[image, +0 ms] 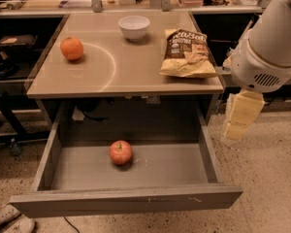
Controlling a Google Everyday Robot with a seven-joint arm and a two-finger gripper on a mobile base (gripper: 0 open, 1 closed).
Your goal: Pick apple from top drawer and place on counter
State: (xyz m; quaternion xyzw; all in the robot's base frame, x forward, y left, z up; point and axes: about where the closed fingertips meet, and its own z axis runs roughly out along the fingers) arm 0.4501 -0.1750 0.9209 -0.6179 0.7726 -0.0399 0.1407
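Note:
The red apple [120, 152] with yellowish patches lies in the open grey top drawer [136, 198], left of its middle. The tan counter [136, 67] sits above the drawer, with a pale arc marked on it. My gripper [240, 118] hangs at the right, off the right side of the drawer and just below the counter's right edge, well right of the apple. It hangs from a white arm [271, 42] that comes in from the upper right. It holds nothing that I can see.
On the counter stand an orange [72, 48] at the left, a white bowl [134, 27] at the back and a chip bag [189, 53] at the right. Dark shelving flanks the table. Speckled floor lies to the right.

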